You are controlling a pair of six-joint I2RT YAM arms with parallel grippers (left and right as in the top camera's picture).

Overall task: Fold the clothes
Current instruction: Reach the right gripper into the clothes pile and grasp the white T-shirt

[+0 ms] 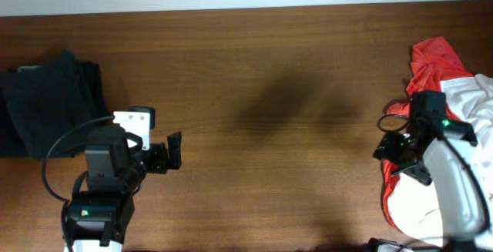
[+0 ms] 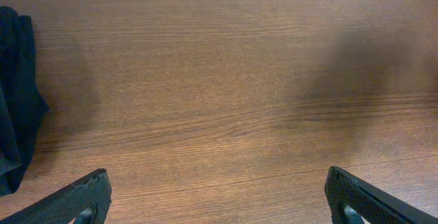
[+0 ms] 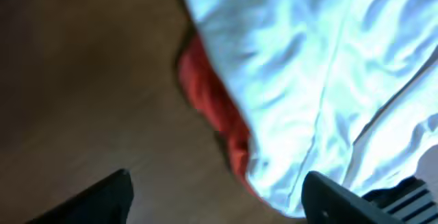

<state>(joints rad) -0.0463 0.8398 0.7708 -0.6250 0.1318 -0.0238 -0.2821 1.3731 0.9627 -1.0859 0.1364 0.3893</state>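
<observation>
Red and white cloth, a crumpled garment (image 1: pixel 441 58), lies at the 3 o'clock edge of the tabletop (image 1: pixel 269 67), running from there toward 5 o'clock. Its white part is uppermost in the right wrist view, with a red fold (image 3: pixel 213 104) showing along its 9 o'clock side. The right tool (image 1: pixel 395 149) sits at the garment's 9 o'clock border with its fingers (image 3: pixel 92 200) spread wide and nothing between them. Whether it touches the cloth cannot be told. Black garments lie folded in a stack at the 9 o'clock edge of the tabletop. The left tool (image 1: pixel 171 153) hangs near 7 o'clock, just beside those black garments, fingers (image 2: pixel 74 202) spread wide over bare wood.
</observation>
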